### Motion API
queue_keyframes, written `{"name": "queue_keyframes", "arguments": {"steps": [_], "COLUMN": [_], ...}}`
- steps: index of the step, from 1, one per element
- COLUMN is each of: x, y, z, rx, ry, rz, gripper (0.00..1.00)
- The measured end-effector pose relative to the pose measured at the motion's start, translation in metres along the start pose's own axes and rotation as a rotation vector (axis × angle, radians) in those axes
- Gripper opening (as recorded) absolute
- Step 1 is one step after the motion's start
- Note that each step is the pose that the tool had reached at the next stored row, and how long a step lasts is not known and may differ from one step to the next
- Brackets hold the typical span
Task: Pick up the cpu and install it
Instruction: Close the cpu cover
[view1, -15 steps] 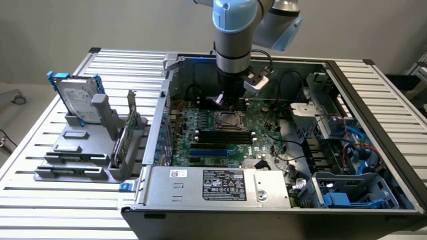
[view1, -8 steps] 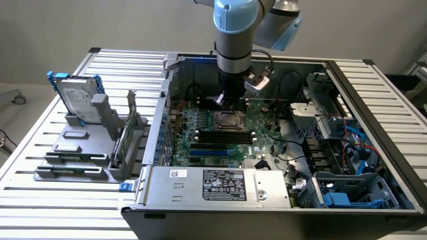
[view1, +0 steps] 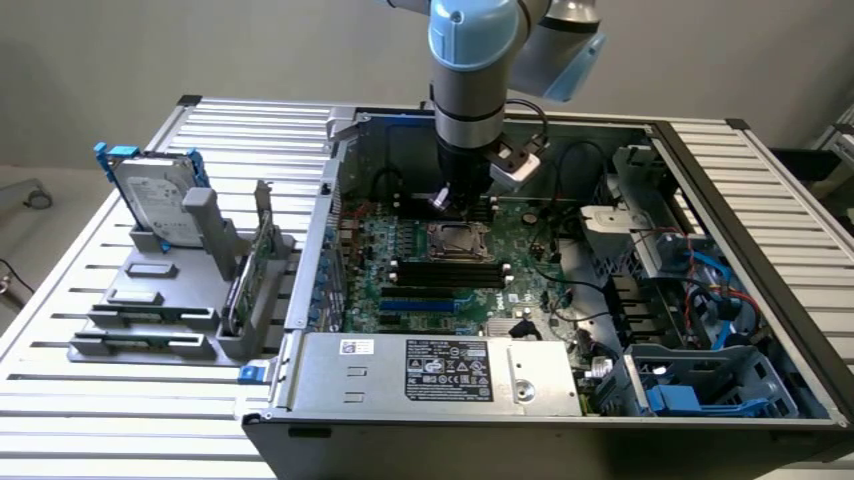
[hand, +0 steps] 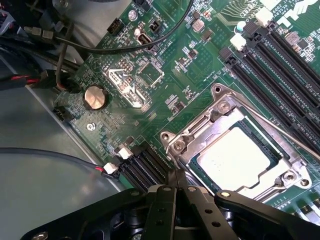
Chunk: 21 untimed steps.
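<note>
Install nearly done: cpu (hand: 236, 159) seated in socket (hand: 290, 176); pincer (hand: 176, 186) closed, empty, just beside socket; should retreat.

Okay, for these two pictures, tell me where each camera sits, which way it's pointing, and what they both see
Exterior view: off the arm, above and in front of the open PC case, looking down into it; the arm and its gripper hang over the motherboard.
Wrist view: on the wrist, looking down along the shut gripper at the motherboard from close by.
Shared: the motherboard and the socket, with the cpu lying in it.
</note>
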<state>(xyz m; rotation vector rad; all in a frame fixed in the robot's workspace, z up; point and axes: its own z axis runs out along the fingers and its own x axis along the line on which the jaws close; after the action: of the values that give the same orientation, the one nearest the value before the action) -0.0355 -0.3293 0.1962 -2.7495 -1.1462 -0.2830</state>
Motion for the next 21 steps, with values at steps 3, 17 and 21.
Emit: {"name": "queue_keyframes", "arguments": {"steps": [3, 17, 21], "x": [-0.0004, -0.0024, -0.0023], "y": [0.0005, 0.0028, 0.0028], "z": [-0.0001, 0.0013, 0.0002], "rx": [0.0008, 0.0133, 0.0132], "ry": [0.0008, 0.0138, 0.014], "rz": [0.0, 0.002, 0.002], "gripper": [0.11, 0.11, 0.11]}}
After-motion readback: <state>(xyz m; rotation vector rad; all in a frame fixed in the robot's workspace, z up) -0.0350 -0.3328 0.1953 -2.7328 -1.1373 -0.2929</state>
